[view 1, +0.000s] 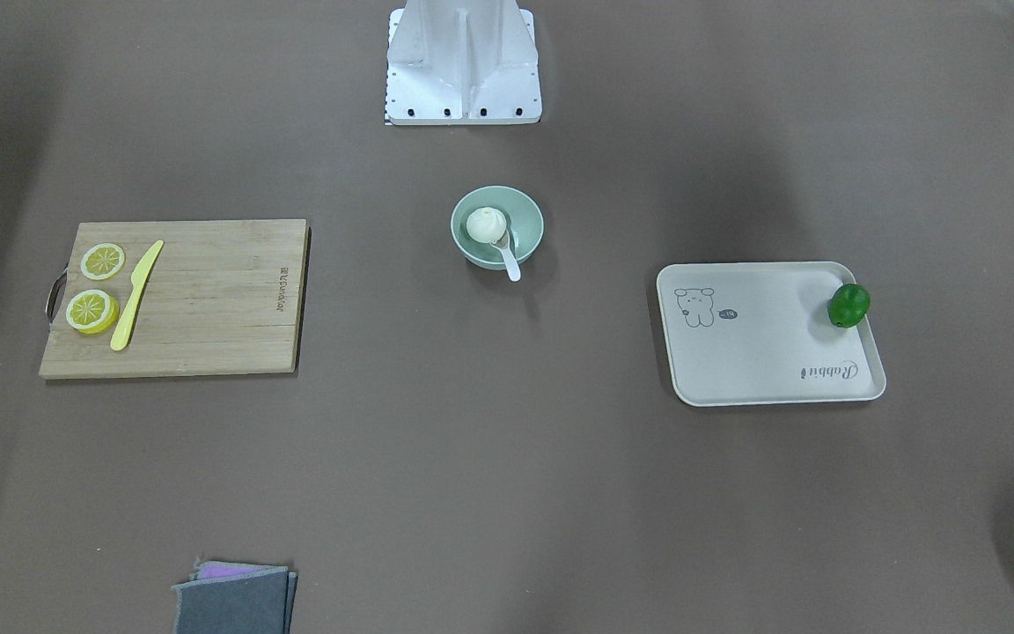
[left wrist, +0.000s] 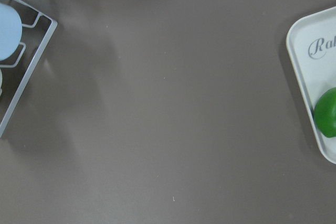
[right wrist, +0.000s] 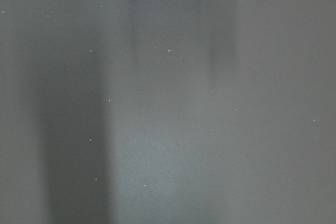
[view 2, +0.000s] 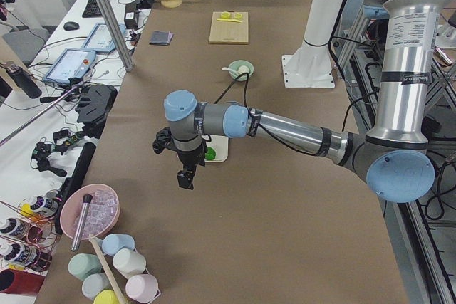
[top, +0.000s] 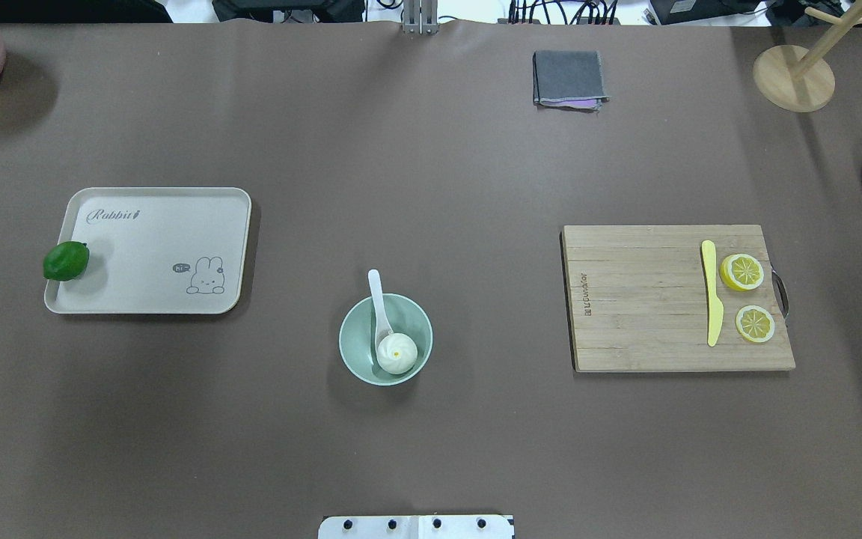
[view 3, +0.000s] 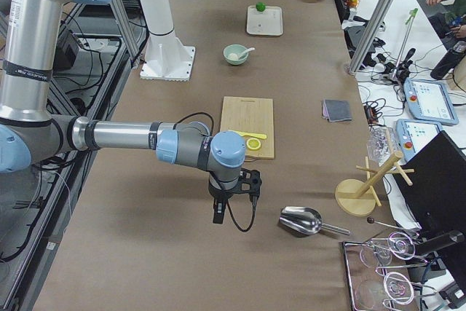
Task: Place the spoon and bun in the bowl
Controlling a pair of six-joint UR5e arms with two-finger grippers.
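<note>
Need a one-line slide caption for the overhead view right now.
The bun and spoon rest in the mint bowl at centre; lime on the tray, knife and lemon slices on the cutting board.

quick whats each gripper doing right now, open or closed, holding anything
left gripper: cannot tell, shows only in a side view
right gripper: cannot tell, shows only in a side view

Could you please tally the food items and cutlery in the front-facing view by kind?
Lemon slices: 2
Lime: 1
Bun: 1
Spoon: 1
Knife: 1
Total: 6
</note>
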